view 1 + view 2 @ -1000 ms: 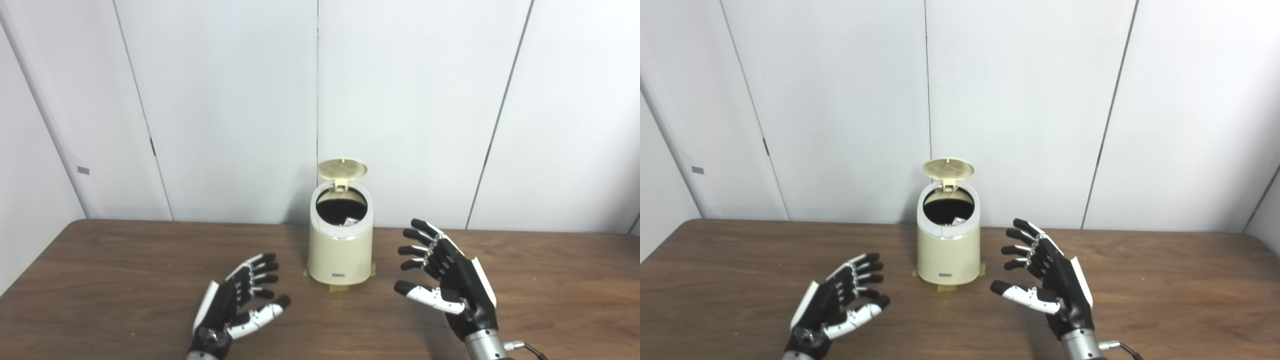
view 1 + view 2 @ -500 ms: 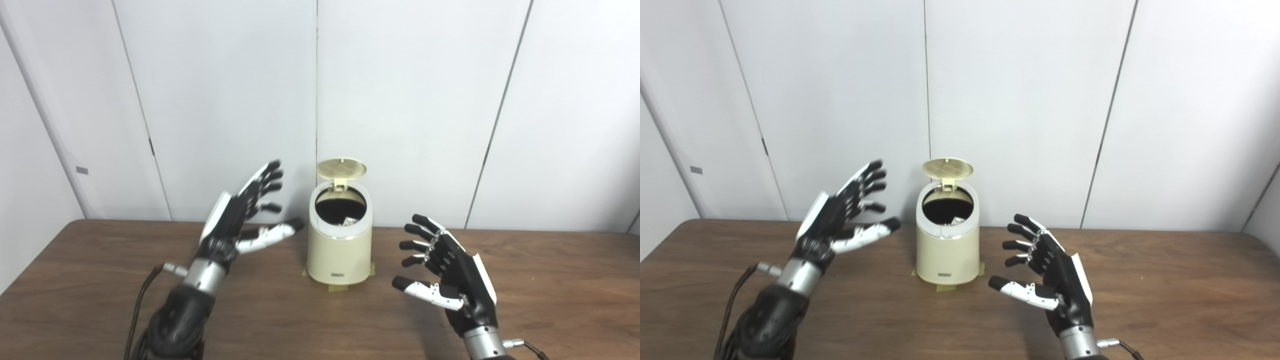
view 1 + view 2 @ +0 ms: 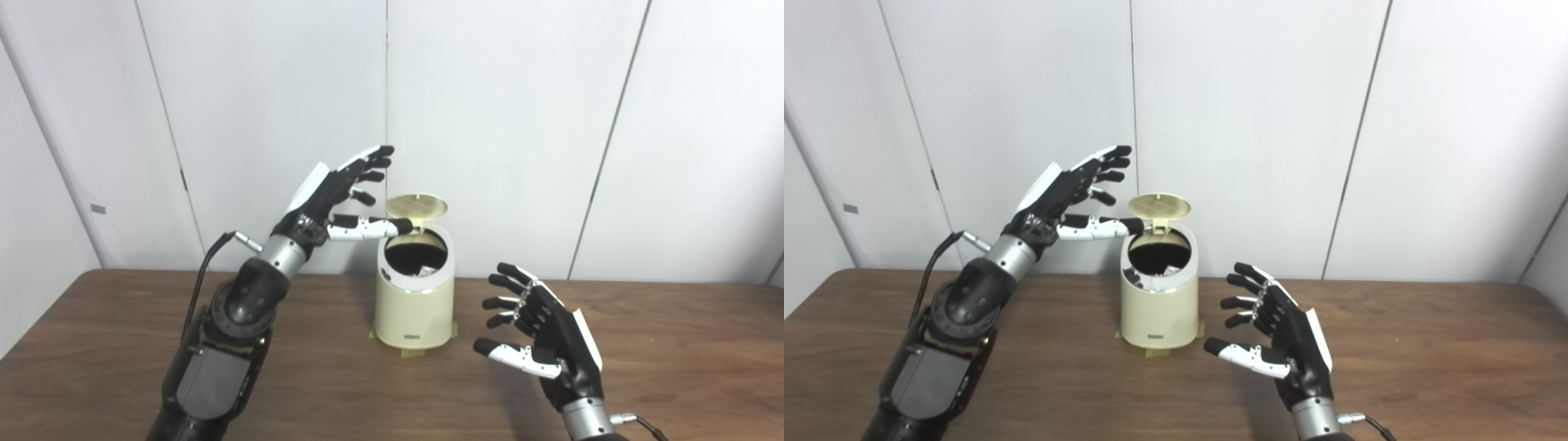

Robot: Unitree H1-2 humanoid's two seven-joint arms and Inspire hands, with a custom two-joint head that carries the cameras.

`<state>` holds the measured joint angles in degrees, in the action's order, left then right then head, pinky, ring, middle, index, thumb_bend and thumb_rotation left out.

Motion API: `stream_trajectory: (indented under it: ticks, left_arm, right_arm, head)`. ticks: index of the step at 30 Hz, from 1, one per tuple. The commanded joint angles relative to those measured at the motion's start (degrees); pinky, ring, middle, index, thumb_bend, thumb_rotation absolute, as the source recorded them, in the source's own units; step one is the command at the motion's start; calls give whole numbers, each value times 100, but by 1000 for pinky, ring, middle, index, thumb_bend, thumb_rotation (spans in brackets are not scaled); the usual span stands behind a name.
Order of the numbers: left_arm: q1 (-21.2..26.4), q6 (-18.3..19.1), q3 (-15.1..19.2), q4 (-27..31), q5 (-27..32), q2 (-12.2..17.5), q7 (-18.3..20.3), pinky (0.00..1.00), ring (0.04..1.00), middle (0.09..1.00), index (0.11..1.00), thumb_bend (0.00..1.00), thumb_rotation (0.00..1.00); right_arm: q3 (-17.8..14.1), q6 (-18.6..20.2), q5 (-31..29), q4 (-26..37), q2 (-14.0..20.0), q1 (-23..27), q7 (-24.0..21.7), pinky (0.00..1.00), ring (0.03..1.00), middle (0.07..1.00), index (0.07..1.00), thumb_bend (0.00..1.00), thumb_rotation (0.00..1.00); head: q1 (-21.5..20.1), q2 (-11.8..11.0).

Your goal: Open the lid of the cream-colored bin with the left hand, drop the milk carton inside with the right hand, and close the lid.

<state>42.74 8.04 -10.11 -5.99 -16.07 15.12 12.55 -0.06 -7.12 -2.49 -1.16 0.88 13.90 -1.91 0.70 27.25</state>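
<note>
left eye view: we've got the left hand [image 3: 334, 199] raised w/ fingers spread, holding nothing, just left of the upright lid [image 3: 416, 207] of the bin [image 3: 415, 306]. lid lies right of it, thumb near its edge. carton [image 3: 427, 269] sits inside the bin. right hand [image 3: 542, 331] spread, empty, right of the bin, lower.

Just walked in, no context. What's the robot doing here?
The cream-colored bin stands on the table with its lid up. Something pale lies inside, likely the milk carton. The left hand, open, is raised beside the lid, thumb tip at its edge, apparently to close it. The right hand hovers open and empty right of the bin.
</note>
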Motion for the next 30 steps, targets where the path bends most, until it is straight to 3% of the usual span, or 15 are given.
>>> stream_trajectory:
  ticks: [1,5,9,10,13,30]
  left_arm:
    - [494,-14,-115,35,-334,160,19,854,971,968,948,913,384]
    - [639,0,-390,-90,-833,290,102,929,999,996,967,907,429]
    - [708,-64,-557,-188,-1094,378,204,906,987,954,928,895,422]
    - [720,-85,-597,-206,-1144,401,236,960,995,943,911,892,404]
    - [721,-85,-662,-214,-1224,452,380,996,1000,936,892,905,380]
    - [592,-194,-796,-66,-1600,668,751,1000,1000,886,843,931,393]
  right_arm:
    - [-12,-54,7,194,-55,177,49,509,621,760,767,785,130]
    - [-15,-68,28,180,-90,195,85,505,604,755,764,788,127]
    - [4,-18,66,222,-112,195,112,495,597,752,762,789,126]
    - [8,27,88,244,-123,190,129,487,597,745,760,787,125]
    - [22,17,73,229,-140,186,118,475,592,740,757,785,127]
    - [33,69,74,191,-205,201,152,489,591,740,758,776,115]
  head:
    - [-13,-7]
    - [-33,-19]
    - [-94,-9]
    - [-99,-9]
    - [-104,-9]
    - [-151,17]
